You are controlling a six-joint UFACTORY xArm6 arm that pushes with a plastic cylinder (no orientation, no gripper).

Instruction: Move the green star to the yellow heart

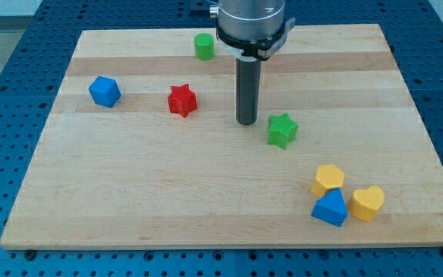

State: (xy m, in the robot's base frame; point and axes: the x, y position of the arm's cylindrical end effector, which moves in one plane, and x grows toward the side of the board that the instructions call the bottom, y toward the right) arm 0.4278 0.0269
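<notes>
Filling most of the frame: wooden board (206,215). Near centre, my tip (246,122), a bare rod with nothing to open or close, just upper left of green star (282,129). Lower right: yellow heart (368,201), beside blue block (330,208) and yellow hexagon (328,178).

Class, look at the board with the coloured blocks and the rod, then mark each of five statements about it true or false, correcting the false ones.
1. My tip stands just to the view's left of the green star. True.
2. The yellow heart lies near the view's top left corner. False: it lies at the bottom right, beside the blue block.
3. The red star lies left of my tip. True.
4. The green star touches the yellow heart. False: they lie well apart.
5. The green cylinder sits near the board's top edge. True.
</notes>
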